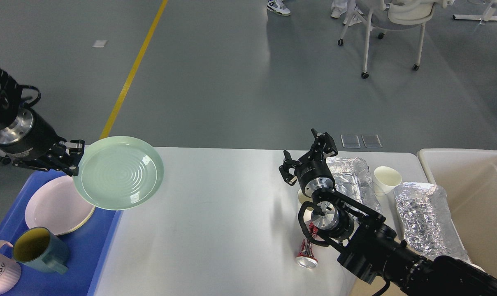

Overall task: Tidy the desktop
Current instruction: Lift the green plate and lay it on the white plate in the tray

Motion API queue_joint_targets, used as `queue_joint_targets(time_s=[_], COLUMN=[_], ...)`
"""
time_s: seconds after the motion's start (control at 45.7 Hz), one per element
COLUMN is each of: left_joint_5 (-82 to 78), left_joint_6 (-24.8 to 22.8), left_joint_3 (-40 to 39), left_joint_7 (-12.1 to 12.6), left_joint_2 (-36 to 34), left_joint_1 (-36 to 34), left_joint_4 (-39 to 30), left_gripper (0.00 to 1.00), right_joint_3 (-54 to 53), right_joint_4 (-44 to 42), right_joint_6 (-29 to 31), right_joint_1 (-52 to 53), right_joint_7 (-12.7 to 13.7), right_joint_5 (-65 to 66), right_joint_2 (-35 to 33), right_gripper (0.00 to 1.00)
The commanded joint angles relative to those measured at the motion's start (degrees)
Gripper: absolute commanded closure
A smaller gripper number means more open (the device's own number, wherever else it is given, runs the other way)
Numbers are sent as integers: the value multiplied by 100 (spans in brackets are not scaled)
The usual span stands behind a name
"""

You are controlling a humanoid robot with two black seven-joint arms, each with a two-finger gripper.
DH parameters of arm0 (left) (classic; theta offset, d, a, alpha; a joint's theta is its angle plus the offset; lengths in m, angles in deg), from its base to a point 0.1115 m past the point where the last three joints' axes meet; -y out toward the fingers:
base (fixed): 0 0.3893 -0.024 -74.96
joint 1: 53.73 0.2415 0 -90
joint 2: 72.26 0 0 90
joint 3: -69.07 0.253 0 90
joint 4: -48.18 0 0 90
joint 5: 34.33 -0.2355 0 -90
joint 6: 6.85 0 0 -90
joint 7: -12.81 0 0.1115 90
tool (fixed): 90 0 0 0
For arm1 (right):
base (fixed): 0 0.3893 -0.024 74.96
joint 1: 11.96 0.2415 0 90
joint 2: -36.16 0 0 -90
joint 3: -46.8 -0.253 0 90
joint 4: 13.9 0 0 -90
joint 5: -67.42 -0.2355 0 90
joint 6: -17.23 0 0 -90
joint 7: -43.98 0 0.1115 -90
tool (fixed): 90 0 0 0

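Left of centre, the left gripper (pixel 72 158) pinches a round, ridged green plate's (pixel 119 172) rim above the glossy white bench (pixel 215 213), which fills the lower frame; the right gripper (pixel 308 154) gapes wide beside crinkled foil (pixel 349 174).

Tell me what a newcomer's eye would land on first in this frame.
First, the pale green plate, held by its rim in the left hand above the left end of the desktop, beside the blue tray. Next, the right hand, open and empty over the desktop's right side, next to two crinkled foil packets and a paper cup.
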Motion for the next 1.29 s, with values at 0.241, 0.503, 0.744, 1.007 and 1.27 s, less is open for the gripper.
queue_joint_targets(time_s=[0.241, 0.503, 0.744, 1.007, 1.27], left_joint_5=[36, 36, 36, 44, 71], left_joint_6=[1663, 1989, 2296, 2525, 2885], left_joint_3=[-382, -1085, -1147, -1349, -1630], left_joint_7=[-7, 10, 335, 731, 731], left_joint_2=[-881, -1058, -1058, -1066, -1058], left_joint_1=[2048, 3401, 3666, 3683, 3683], left_joint_4=[1256, 2180, 2347, 2347, 2347], left_gripper=[100, 100, 100, 100, 60], right_joint_3=[0, 0, 0, 0, 0], right_joint_4=[0, 0, 0, 0, 0], right_joint_6=[0, 0, 0, 0, 0], right_joint_1=[0, 0, 0, 0, 0], right_joint_7=[0, 0, 0, 0, 0], right_joint_5=[0, 0, 0, 0, 0], right_joint_2=[1, 1, 1, 1, 1], right_gripper=[0, 0, 0, 0, 0])
